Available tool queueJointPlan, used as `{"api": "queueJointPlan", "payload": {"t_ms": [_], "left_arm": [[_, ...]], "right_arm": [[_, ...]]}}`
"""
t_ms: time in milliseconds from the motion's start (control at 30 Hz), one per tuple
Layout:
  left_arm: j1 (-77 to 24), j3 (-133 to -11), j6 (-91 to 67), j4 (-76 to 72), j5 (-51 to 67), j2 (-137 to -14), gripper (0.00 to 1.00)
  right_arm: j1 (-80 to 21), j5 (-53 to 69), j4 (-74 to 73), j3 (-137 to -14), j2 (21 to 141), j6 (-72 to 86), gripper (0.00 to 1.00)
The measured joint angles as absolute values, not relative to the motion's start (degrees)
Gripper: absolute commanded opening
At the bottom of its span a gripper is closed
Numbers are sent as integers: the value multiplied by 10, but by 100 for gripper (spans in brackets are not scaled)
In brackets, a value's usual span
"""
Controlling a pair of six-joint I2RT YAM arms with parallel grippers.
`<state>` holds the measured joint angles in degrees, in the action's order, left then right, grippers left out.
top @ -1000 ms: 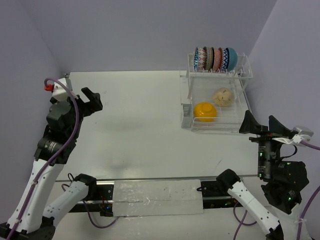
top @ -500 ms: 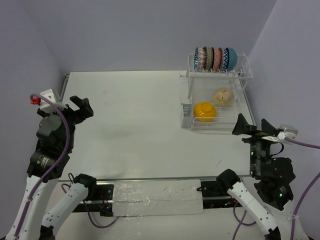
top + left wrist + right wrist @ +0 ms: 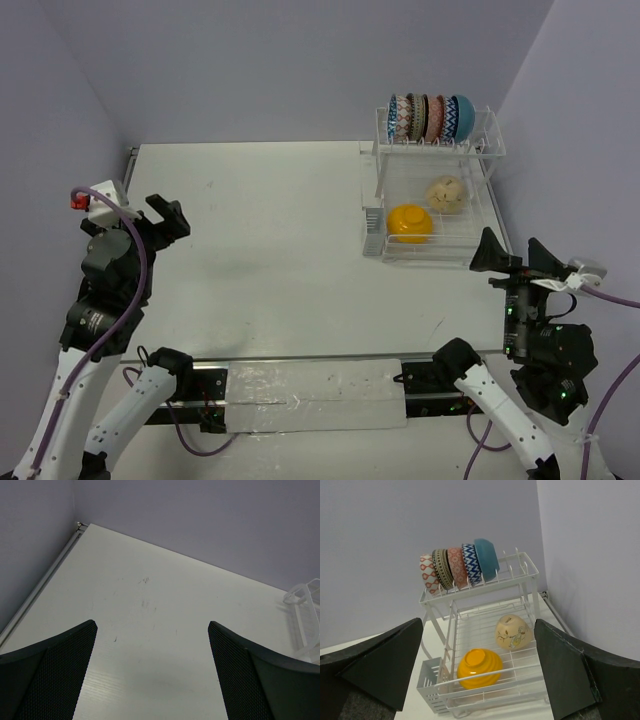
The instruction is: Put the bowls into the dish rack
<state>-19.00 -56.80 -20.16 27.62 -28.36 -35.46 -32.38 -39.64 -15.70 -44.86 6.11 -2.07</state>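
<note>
Five patterned and teal bowls (image 3: 431,117) are standing on edge in the upper row of the dish rack (image 3: 492,140), at the far right of the table (image 3: 270,220). An orange-yellow bowl (image 3: 409,222) and a speckled tan bowl (image 3: 446,194) are sitting in its lower tray. The left gripper (image 3: 168,212) and right gripper (image 3: 512,247) are hovering well apart, each gaping wide and holding nothing.

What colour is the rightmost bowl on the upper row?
Plain teal; the bowl shows best in the right wrist view.
</note>
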Motion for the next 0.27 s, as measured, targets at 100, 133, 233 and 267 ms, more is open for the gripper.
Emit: {"api": "queueJointPlan", "payload": {"t_ms": [100, 133, 233, 267], "left_arm": [[-190, -564, -202, 275, -283, -355, 99], [-190, -564, -202, 274, -283, -356, 99], [-190, -564, -202, 273, -283, -358, 99], [-190, -564, -202, 273, -283, -359, 99]], "right_arm": [[-324, -396, -152, -448, 61, -24, 100], [-324, -396, -151, -448, 61, -25, 100], [-324, -396, -145, -448, 61, -26, 100], [-324, -396, -142, -448, 61, -27, 100]]}}
